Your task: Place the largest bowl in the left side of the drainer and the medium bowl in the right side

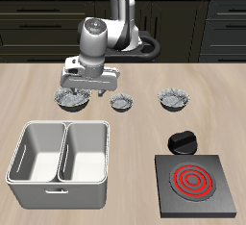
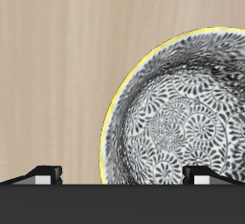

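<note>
Wooden worktop (image 1: 144,123) carries three dark grey round bowls with mottled silvery insides in a row toward its back edge. Gripper (image 1: 88,90), jaws open and empty, hangs over the largest bowl (image 1: 71,98), medium bowl (image 1: 175,98) well apart. Light grey two-compartment drainer (image 1: 60,178) sits by the front edge.

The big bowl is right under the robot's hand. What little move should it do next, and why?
Probably lower straight down over the rim of the largest bowl. The gripper hangs open above it with nothing held, and both compartments of the drainer look empty.

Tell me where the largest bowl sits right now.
In the exterior view, the largest bowl sits under the gripper, behind the drainer, beside the tiny bowl.
</note>
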Motion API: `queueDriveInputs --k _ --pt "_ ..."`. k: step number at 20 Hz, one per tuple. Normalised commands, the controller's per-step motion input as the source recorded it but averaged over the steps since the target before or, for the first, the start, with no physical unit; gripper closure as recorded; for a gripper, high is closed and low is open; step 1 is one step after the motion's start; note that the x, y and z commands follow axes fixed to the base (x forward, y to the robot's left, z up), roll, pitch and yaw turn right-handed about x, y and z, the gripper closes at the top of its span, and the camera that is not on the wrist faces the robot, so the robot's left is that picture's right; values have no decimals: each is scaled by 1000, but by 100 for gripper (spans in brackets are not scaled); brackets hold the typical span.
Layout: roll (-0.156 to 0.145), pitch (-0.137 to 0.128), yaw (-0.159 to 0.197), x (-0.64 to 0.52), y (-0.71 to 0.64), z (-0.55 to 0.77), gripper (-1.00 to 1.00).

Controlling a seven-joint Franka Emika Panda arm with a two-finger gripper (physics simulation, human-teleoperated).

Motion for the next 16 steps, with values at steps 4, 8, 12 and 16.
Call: queueDriveInputs --k 4,8,12,16 --pt "11 17 13 -8 31 -135 100" --pt "1 -7 -12 -4 21 27 100" --pt "4 -20 -1 -8 18 156 100" --pt "2 -22 -12 0 -18 105 100"
